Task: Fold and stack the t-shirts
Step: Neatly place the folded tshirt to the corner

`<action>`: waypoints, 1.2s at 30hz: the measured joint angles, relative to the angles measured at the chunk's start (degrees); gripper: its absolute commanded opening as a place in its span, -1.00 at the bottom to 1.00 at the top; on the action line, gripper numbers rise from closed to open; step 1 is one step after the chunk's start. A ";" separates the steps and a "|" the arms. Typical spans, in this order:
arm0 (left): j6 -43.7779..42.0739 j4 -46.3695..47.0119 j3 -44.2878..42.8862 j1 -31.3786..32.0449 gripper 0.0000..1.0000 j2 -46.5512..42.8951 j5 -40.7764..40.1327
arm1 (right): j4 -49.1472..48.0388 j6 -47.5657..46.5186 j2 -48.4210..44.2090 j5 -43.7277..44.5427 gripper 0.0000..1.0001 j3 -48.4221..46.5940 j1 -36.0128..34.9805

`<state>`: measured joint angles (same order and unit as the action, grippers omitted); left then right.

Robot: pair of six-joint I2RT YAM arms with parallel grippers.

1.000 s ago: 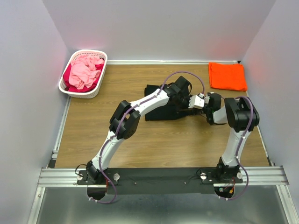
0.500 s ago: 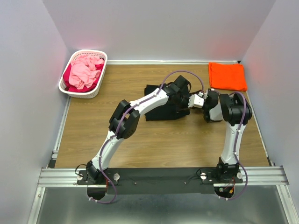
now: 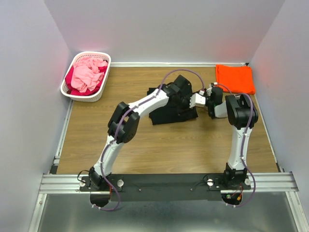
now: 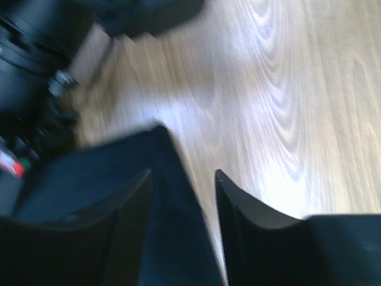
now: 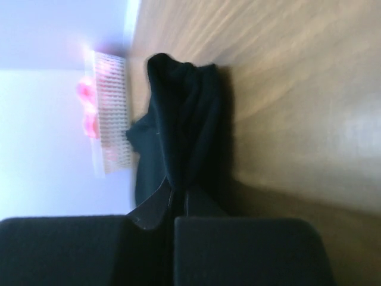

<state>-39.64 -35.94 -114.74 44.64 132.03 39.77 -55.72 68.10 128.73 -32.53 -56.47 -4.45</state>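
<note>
1. Near the middle of the wooden bench (image 3: pixel 96 140): the black t-shirt (image 3: pixel 166 116), bunched and partly folded, spread dark on the wood.
2. Over the far right part of that shirt: the left hand (image 4: pixel 183 176), at the end of an arm stretched diagonally in from the near left corner.
3. From the left wrist: fingers (image 4: pixel 128 226) held apart, a pointed flap of the dark cloth lying in the gap, a sliver of bare wood beside it; not closed on the cloth.
4. At the shirt's right edge: the right hand (image 5: pixel 174 205), just beside the left hand in the top view, wrist bent back toward the middle of the bench.
5. From the right wrist: fingertips pressed together on a fold of the black t-shirt, the cloth running away from the pinch as a thick creased ridge with a shadow on the wood next to it.
6. Cannot tell whether the pinched edge is raised off the bench or lying on it.
7. In the far right corner: the orange t-shirt (image 3: pixel 235 79), folded into a flat rectangle, apart from the black one but close beside the right hand.
8. In the far left corner: a white lattice basket (image 3: pixel 83 96) holding rumpled pink cloth (image 3: pixel 87 75) over something deeper red.
9. Both wrist views smeared by blur, so finer creases and seams unreadable.
</note>
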 measured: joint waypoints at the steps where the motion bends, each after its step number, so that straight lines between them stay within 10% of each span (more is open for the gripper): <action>1: 0.48 -0.22 1.66 -0.70 0.26 -1.53 0.59 | 3.15 -3.21 -0.31 -0.04 -0.99 -1.81 0.00; 5: 2.97 0.26 7.54 -4.37 0.96 -8.48 1.86 | 24.35 -21.62 -2.47 0.39 -0.99 -13.07 -0.11; 20: 10.62 8.00 28.59 -11.63 0.97 -27.17 -2.25 | 62.73 -60.22 0.87 8.76 -0.99 -47.78 6.54; 36: 12.55 12.35 35.63 -11.67 0.97 -31.32 -4.17 | 72.61 -74.25 3.54 12.61 -0.99 -63.39 12.96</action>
<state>-27.09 -23.59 -79.11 32.97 100.71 35.59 16.88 -6.15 132.27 -19.92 -119.85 8.51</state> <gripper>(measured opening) 0.984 0.028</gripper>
